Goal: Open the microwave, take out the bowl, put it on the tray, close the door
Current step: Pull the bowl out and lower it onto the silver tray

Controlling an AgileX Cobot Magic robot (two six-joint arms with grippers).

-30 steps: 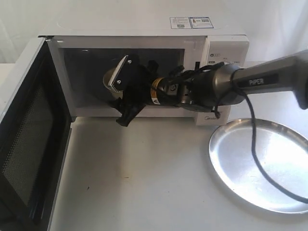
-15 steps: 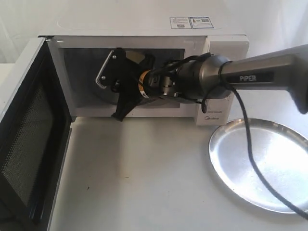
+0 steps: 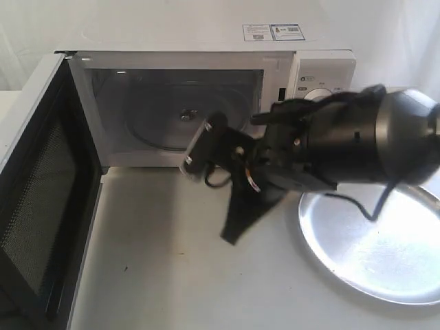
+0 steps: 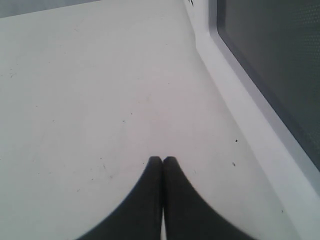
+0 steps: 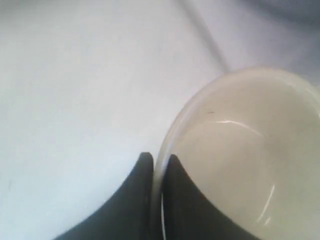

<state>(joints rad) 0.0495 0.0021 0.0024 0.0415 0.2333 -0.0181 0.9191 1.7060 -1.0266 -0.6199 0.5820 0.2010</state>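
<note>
Since the earlier frame, the right arm [image 3: 371, 144] has pulled back out of the microwave [image 3: 172, 34] and is now hanging over the surface [image 3: 172, 261], between the cavity and the tray [image 3: 385, 254]. The door [image 3: 41, 192] is standing wide open on the left, showing its dark perforated inner side. The tray is sitting bare on the right. The right gripper [image 5: 157, 160] is carrying the bowl [image 5: 240, 160]: its fingers [image 5: 135, 200] are pinching the cream rim, one outside the wall and one inside, nearly closed. The left gripper [image 4: 162, 161] is hovering over the surface beside the door, its fingers pressing together and gripping nothing.
</note>
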